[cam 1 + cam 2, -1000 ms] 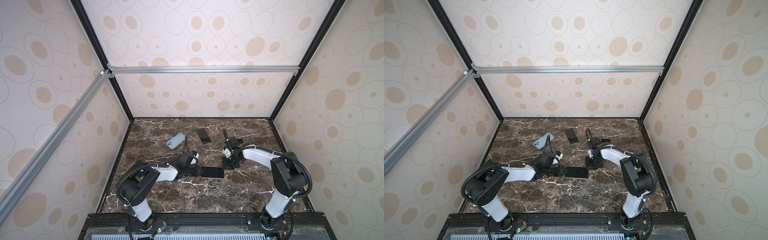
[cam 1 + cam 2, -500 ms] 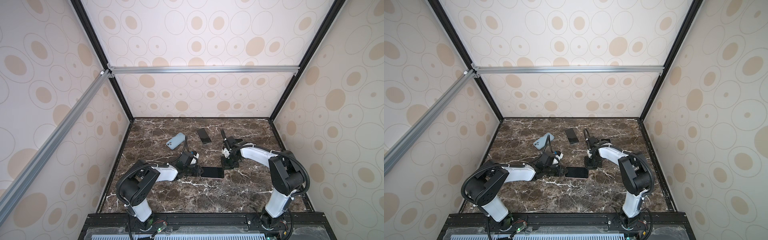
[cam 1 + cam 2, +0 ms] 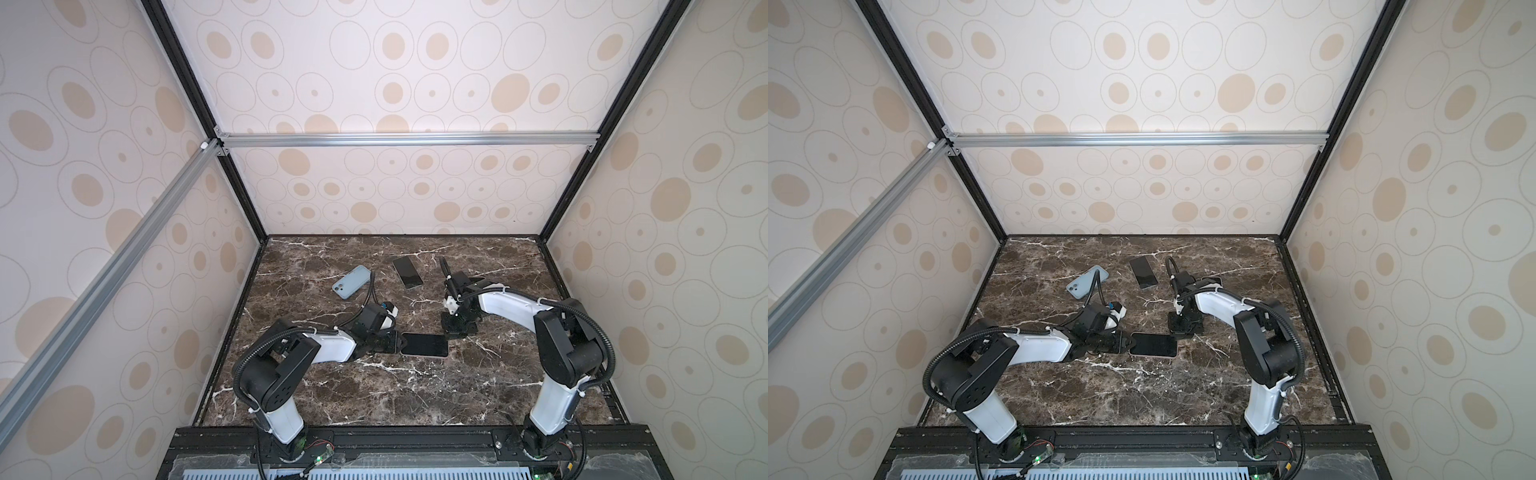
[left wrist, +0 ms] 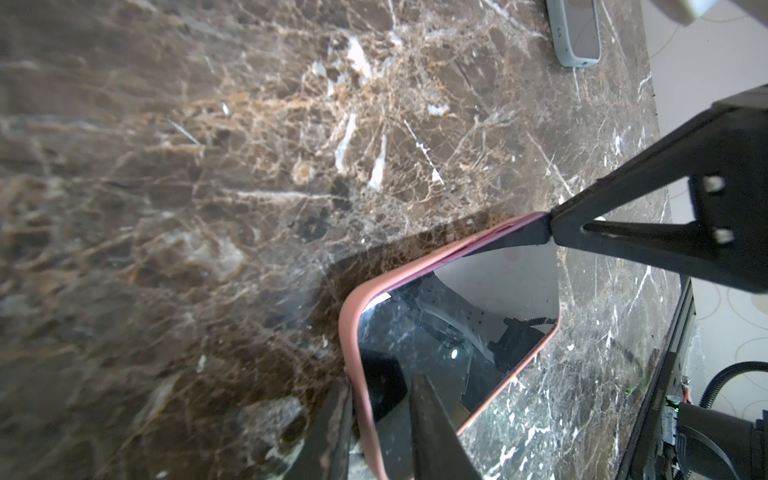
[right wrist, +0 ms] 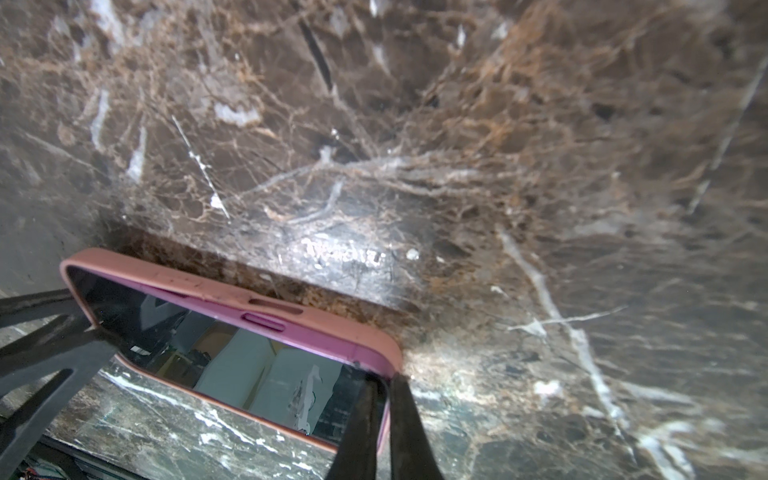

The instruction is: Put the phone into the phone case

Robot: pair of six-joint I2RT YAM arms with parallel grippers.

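The glossy black-faced phone (image 4: 457,324) sits only partly inside the matte pink, round-cornered phone case (image 5: 232,299), flat on the veined brown marble bench (image 3: 374,395). The left tool (image 4: 380,395) pinches narrowly on the case's short end; the right tool (image 5: 380,384), fully closed, touches its corner.

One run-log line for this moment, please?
left gripper: shut on pink phone case | right gripper: shut, tip on case corner | phone: only partly in case

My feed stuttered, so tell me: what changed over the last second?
Only the right arm moved: its elbow swung slightly toward the middle, while the right gripper stayed shut at the far right corner of the pink-cased phone. The left gripper kept its grip on that phone's left end. The blue phone and bare phone behind did not move.
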